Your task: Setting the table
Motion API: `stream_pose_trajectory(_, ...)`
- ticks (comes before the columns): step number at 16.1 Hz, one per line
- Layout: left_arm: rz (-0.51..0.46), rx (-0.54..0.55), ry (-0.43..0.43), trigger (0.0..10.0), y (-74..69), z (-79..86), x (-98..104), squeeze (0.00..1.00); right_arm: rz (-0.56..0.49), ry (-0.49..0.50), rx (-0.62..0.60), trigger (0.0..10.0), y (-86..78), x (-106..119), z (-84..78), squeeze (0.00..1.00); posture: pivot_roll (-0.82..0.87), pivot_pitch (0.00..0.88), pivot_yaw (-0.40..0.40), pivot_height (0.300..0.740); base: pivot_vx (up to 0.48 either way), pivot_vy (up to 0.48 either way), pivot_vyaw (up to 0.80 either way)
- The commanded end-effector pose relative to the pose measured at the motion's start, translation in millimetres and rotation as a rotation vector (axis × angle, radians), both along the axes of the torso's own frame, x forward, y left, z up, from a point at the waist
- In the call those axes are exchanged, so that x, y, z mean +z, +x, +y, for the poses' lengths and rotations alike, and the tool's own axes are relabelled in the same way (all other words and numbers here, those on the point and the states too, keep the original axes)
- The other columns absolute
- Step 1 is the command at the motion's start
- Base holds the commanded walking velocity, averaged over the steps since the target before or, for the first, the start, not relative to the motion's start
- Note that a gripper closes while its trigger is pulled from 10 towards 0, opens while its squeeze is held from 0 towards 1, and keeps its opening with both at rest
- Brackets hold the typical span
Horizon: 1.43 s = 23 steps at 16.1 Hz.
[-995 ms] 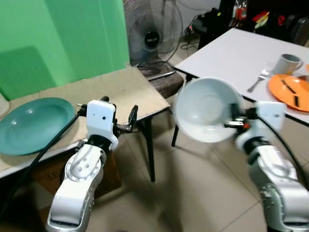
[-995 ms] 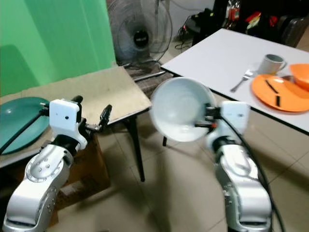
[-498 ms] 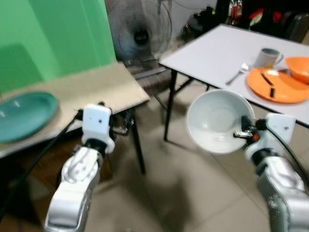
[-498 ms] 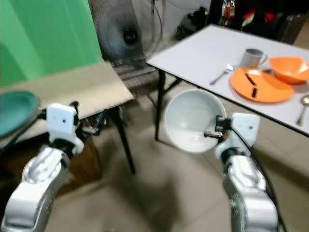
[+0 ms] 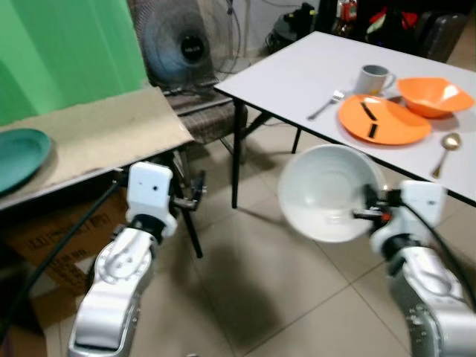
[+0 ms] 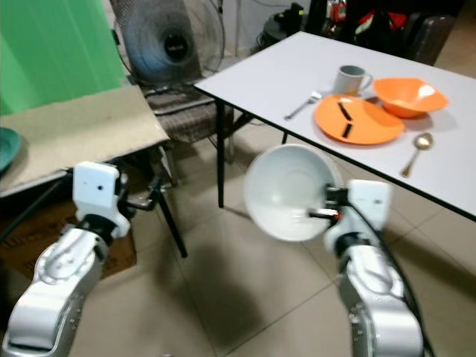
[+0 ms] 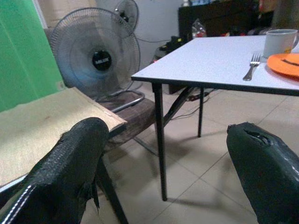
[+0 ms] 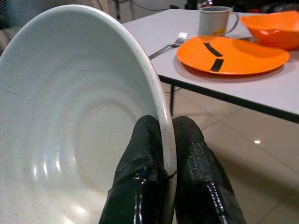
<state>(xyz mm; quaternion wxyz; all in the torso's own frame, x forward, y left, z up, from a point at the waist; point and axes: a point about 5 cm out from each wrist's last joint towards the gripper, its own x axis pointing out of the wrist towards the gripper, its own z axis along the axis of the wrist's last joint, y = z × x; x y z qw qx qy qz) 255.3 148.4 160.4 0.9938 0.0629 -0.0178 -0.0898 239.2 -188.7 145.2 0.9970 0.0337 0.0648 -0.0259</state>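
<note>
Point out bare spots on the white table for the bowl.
The white table is bare from its near left corner up to the fork. It is crowded on the right: mug, orange plate, orange bowl and spoon sit close together. The right gripper holds the white bowl by its rim.

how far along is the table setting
Partly set: the white table already has an orange plate, orange bowl, mug, fork and spoon. In hand: the right gripper clamps the rim of a white bowl, held above the floor short of the table. Left: setting that bowl down, and perhaps the teal plate on the side board. The left gripper is open.
</note>
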Motion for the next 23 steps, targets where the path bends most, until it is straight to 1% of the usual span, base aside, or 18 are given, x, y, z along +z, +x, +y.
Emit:
stream_pose_trajectory(1, -0.002, -0.014, -0.008, 10.0, -0.2, -3.2, 1, 0.00, -0.031, -0.005, -0.028, 10.0, -1.7, 7, -5.4, 0.00, -0.10, 0.045, 0.054, 0.740, 0.000, -0.304, 0.00)
stream_pose_trajectory(5, -0.003, -0.024, -0.007, 10.0, 1.3, -4.4, 1, 0.00, -0.016, -0.004, -0.047, 10.0, -4.3, 5, -8.2, 0.00, -0.10, 0.048, 0.062, 0.740, 0.000, -0.300, -0.66)
stream_pose_trajectory(11, -0.004, -0.043, -0.014, 10.0, 5.3, -9.4, 1, 0.00, -0.019, -0.011, -0.090, 10.0, -7.9, 7, -17.2, 0.00, -0.13, 0.048, 0.073, 0.740, 0.000, -0.301, -0.80)
stream_pose_trajectory(16, -0.005, -0.047, -0.032, 10.0, 7.2, -11.4, 0, 0.00, -0.018, -0.002, -0.111, 10.0, -9.7, 8, -18.8, 0.00, -0.13, 0.047, 0.076, 0.740, 0.000, -0.301, -0.75)
stream_pose_trajectory(17, -0.008, -0.032, -0.054, 10.0, 8.1, -10.4, 1, 0.00, -0.020, -0.001, -0.120, 10.0, -9.8, 8, -20.0, 0.00, -0.14, 0.048, 0.077, 0.740, 0.000, 0.000, 0.00)
stream_pose_trajectory(18, 0.006, -0.019, -0.045, 10.0, 9.7, -8.5, 0, 0.00, -0.022, -0.001, -0.121, 10.0, -9.9, 9, -20.2, 0.00, -0.14, 0.047, 0.077, 0.740, 0.000, 0.000, 0.00)
stream_pose_trajectory(19, 0.014, -0.022, -0.033, 10.0, 10.5, -7.8, -2, 0.00, -0.026, 0.001, -0.119, 10.0, -9.7, 9, -19.4, 0.00, -0.14, 0.046, 0.079, 0.740, 0.000, 0.000, 0.00)
stream_pose_trajectory(23, 0.007, -0.067, -0.053, 10.0, 11.4, -11.9, 1, 0.00, -0.029, 0.027, -0.121, 10.0, -8.4, 10, -15.7, 0.00, -0.14, 0.043, 0.085, 0.740, 0.000, 0.000, 0.00)
